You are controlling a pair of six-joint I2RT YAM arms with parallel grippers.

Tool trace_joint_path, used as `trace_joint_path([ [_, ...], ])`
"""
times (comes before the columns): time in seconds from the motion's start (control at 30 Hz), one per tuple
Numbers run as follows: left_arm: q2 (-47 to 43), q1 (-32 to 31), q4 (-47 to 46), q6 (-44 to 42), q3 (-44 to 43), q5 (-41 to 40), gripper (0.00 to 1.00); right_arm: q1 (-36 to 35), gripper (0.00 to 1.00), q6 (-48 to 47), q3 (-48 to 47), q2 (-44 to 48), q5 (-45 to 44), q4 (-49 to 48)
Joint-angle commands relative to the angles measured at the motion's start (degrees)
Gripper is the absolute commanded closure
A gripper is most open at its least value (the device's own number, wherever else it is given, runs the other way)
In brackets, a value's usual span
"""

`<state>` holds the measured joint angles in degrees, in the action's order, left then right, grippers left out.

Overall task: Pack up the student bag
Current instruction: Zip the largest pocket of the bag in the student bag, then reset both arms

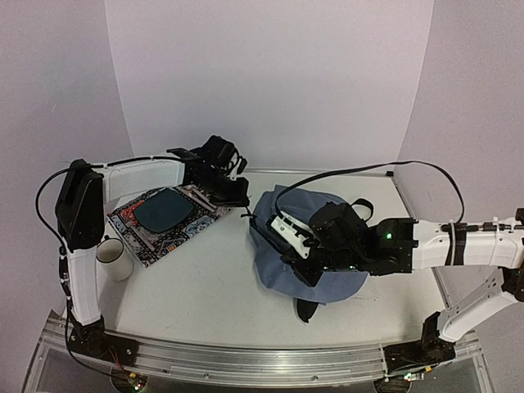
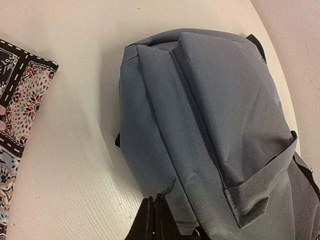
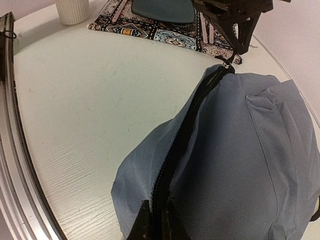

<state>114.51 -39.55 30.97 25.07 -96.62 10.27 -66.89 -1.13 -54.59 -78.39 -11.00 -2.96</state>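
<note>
Two grippers, both clenched. Nearest, my right gripper [image 3: 156, 224] pinches the bag [image 3: 240, 150] at the near end of its dark zipper [image 3: 187, 130], likely anchoring the fabric so the zip can run. Bag lies slumped on the table [image 3: 75, 100]; zip looks shut, so I judge packing hasn't started. At the bag's far end my left gripper [image 3: 238, 45] is closed on the zipper pull [image 3: 227, 64], placed to drag it open, I guess. Just beyond the bag's far end: patterned placemat [image 3: 165, 32] with a dark teal thing [image 3: 162, 9] on it, probably waiting to go in. Further past the bag, white cup [image 3: 72, 10].
</note>
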Motion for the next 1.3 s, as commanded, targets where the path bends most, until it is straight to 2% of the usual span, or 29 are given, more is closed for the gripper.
trace_joint_path([
  [0.0,-5.4,2.9,-6.6,0.7,1.5,-4.3,1.00,-2.3,0.73,4.5,-1.8,-0.7,5.2,2.8],
  [0.07,-8.4,2.9,-7.1,1.5,5.0,-4.0,0.99,-2.0,0.44,6.5,-4.0,-2.8,4.3,2.9],
  [0.1,-9.9,2.9,-7.3,1.7,6.6,-4.4,0.96,-1.8,0.37,7.2,-5.5,-4.0,4.5,2.9],
  [0.23,-17.3,3.1,-7.9,2.6,12.3,-8.3,0.81,0.8,0.17,9.4,-11.7,-7.7,6.2,2.9],
  [0.37,-23.2,4.4,-8.0,2.9,15.4,-13.1,0.61,5.7,0.09,10.6,-17.1,-11.5,6.1,2.9],
  [0.43,-25.5,5.9,-8.0,3.5,16.8,-14.4,0.45,8.8,0.03,11.6,-19.6,-13.2,6.3,2.9],
  [0.63,-35.3,11.4,-7.9,3.9,22.1,-19.3,0.17,21.6,0.02,15.8,-21.7,-14.2,2.9,0.0],
  [0.8,-47.1,16.2,-7.1,3.7,27.4,-26.9,0.01,34.1,0.02,20.2,-14.9,-5.4,-1.3,-3.3],
  [1.0,-59.9,17.5,-5.1,3.9,33.1,-39.8,0.00,43.6,0.02,19.8,-4.1,14.1,-11.5,-4.2],
  [1.17,-72.4,17.5,-4.5,2.7,38.1,-45.6,0.00,44.2,0.02,14.5,3.6,32.9,-22.1,-4.6],
  [1.27,-79.9,17.5,-4.4,0.8,41.5,-47.6,0.00,44.2,0.02,13.2,7.8,43.6,-22.2,-4.6],
])
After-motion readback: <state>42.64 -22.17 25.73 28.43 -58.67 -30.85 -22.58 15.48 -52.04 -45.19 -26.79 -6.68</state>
